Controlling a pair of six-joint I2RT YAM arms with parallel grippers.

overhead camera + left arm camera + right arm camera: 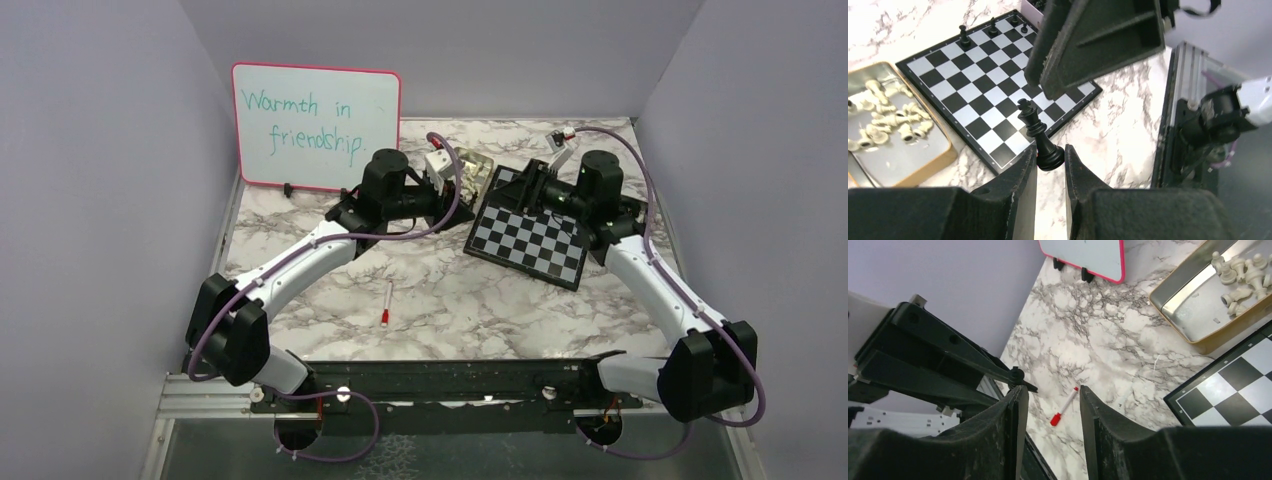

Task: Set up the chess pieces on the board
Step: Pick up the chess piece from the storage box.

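Note:
My left gripper [1050,151] is shut on the base of a black king [1037,131], held tilted above the near corner of the board [979,85]. A few black pieces [964,35] stand along the board's far edge. Cream pieces [890,122] lie in a metal tin left of the board. My right gripper [1050,392] is open and empty, above the marble table beside the board's corner [1220,397]. In the top view the left gripper [455,182] and the right gripper [530,185] are both at the left edge of the board [530,242].
The metal tin [1193,315] with cream pieces lies by the board. A red-capped marker [387,302] lies mid-table and also shows in the right wrist view [1065,406]. The pink-framed whiteboard [315,125] stands at the back left. The right arm's gripper body [1098,40] hangs over the board.

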